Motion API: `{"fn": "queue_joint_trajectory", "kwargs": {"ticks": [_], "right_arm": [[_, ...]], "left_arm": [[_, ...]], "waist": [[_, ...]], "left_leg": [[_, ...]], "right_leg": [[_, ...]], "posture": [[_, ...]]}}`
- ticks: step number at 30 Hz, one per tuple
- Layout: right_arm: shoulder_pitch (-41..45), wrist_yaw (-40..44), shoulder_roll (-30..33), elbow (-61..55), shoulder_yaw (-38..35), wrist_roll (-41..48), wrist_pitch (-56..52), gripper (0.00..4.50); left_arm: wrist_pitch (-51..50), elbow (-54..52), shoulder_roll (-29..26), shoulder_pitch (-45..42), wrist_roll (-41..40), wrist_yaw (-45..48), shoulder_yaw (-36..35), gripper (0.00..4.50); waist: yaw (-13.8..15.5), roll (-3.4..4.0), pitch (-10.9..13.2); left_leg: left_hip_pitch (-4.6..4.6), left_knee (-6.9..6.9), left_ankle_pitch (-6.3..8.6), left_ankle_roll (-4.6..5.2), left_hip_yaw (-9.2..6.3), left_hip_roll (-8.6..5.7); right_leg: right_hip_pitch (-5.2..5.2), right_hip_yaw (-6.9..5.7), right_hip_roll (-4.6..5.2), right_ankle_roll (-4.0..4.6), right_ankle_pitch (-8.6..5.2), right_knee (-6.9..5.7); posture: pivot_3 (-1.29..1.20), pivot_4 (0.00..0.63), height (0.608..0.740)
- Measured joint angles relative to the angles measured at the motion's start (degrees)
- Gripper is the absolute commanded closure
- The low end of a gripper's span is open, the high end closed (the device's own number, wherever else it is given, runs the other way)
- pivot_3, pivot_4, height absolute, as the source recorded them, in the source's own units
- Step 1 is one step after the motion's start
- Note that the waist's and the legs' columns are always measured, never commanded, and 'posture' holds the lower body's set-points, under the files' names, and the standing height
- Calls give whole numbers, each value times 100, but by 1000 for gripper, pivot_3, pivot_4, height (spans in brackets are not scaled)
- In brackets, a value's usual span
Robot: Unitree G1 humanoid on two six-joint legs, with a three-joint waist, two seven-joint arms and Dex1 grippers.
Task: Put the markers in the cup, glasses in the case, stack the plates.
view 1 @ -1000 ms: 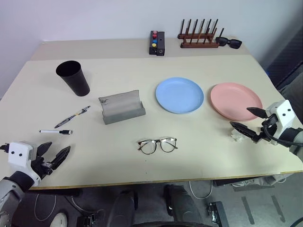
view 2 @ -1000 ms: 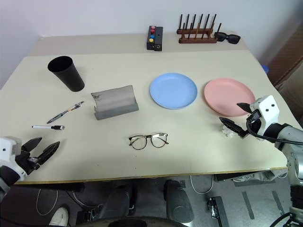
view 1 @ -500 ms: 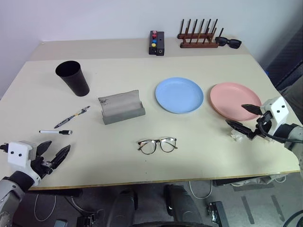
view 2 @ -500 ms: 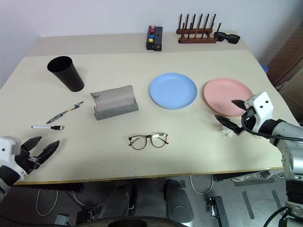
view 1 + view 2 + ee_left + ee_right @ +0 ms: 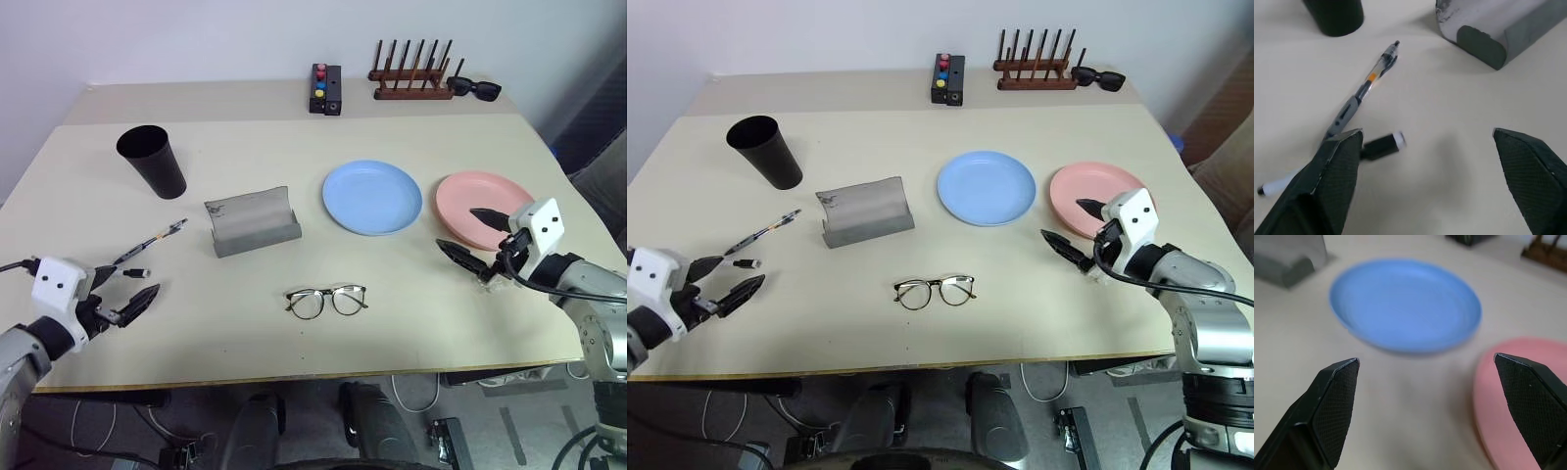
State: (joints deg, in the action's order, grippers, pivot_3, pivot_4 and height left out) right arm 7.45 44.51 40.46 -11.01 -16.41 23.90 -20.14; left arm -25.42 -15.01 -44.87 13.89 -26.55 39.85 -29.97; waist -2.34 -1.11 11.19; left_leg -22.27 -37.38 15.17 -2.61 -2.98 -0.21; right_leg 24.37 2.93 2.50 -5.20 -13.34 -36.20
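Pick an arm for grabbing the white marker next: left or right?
Left. The left claw is open and sits right beside the white marker, which runs behind its left finger in the wrist view. The right claw is across the table by the pink plate, far from both markers.

1. I see a wide table (image 5: 411, 343) with a pale cream top.
2. A seam crosses the top near the far edge, setting off a narrower back strip.
3. Behind the table I have a plain white wall (image 5: 196, 39), evenly lit.
4. Below the near edge, grey floor (image 5: 490, 411) with loose cables (image 5: 411, 392) lying on it.
5. At the right edge, a dark upholstered piece (image 5: 602, 147) stands beside the table; I cannot tell what it is.
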Motion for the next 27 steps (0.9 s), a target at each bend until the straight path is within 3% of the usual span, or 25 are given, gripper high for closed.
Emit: {"fn": "queue_joint_trajectory", "kwargs": {"ticks": [10, 13, 15, 21, 26, 27], "right_arm": [[-94, -284, -318, -272, 207, 91, -106, 0], [-81, -321, -364, -273, 301, 82, -78, 0], [-82, -330, -395, -276, 352, 82, -74, 0], [-103, -414, -439, -302, 428, 87, -77, 0], [-188, -527, -484, -401, 430, 87, -82, 0], [-192, -543, -500, -428, 430, 87, -84, 0]], "left_arm": [[7, 934, -917, -723, 384, 851, 598, 52], [408, 1845, -1745, -1404, 762, 1801, 1351, 52], [615, 2219, -1954, -1807, 947, 2166, 1614, 52], [1441, 3840, -1949, -3402, 1855, 3138, 3031, 52], [1931, 4862, -1648, -4352, 2318, 3759, 3636, 52], [2010, 4964, -1635, -4434, 2374, 3827, 3692, 286]], "waist": [[-16, 1, 0], [16, -6, 0], [16, -1, -1], [9, -2, -1], [-2, -2, -1], [-8, -2, -1]], "left_leg": [[0, 4, 0, 0, 4, 2], [0, 4, 0, 0, -4, 1], [0, 4, 0, 0, 1, 1], [-5, 4, 0, 0, 4, -3], [-5, 4, 0, 0, 4, -3], [-4, 4, 0, 0, 4, -3]], "right_leg": [[2, 0, 2, 0, 0, 1], [5, -7, -7, 4, 2, -3], [5, -5, -2, 4, 1, -2], [8, -4, -4, -19, 14, -2], [8, -4, -4, -22, 16, -5], [8, -4, -4, -23, 16, -5]], "posture": [[0, 150, 735], [0, 150, 735], [0, 150, 735], [0, 150, 735], [0, 150, 735], [0, 150, 735]]}}
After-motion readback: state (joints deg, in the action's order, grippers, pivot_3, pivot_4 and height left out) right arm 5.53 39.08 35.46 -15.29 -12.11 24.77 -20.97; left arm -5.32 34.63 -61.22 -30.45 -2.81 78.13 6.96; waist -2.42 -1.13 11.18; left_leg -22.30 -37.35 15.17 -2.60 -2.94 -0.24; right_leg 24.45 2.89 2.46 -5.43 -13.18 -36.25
